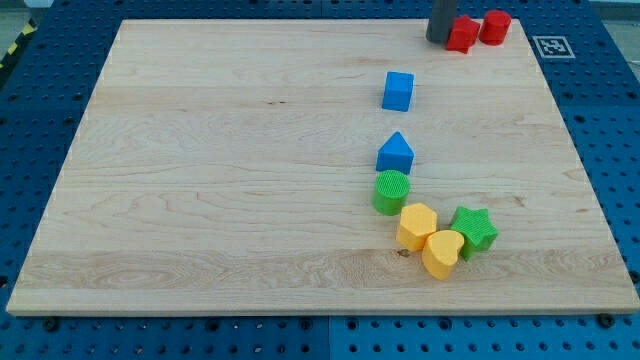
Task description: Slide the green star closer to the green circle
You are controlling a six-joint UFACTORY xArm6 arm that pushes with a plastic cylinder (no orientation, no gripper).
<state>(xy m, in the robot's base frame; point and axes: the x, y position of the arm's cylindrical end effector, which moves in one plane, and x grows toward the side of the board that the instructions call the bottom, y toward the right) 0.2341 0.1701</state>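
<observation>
The green star (474, 229) lies low on the view's right of the wooden worktop (200, 180), touching a yellow heart (443, 253) at its lower left and just beside a yellow hexagon (416, 225) on its left; the green circle (391, 191) stands up and to the left of the star, with the hexagon's corner between them, and the circle touches or nearly touches that hexagon; a blue pentagon-like block (396, 153) sits just above the circle, and a blue cube (398, 90) farther up, well apart. To the star's right and below it the board lies bare as far as its edges; the left half of the board is bare wood too. My tip (438, 40) rests at the view's top edge, touching or just beside a red star-like block (461, 34), with a red cylinder (495, 26) next to that, well apart from the green pair. There are no jaws on this arm, only the rod. Counted: two green, two yellow, two blue, two red blocks; eight in all.
</observation>
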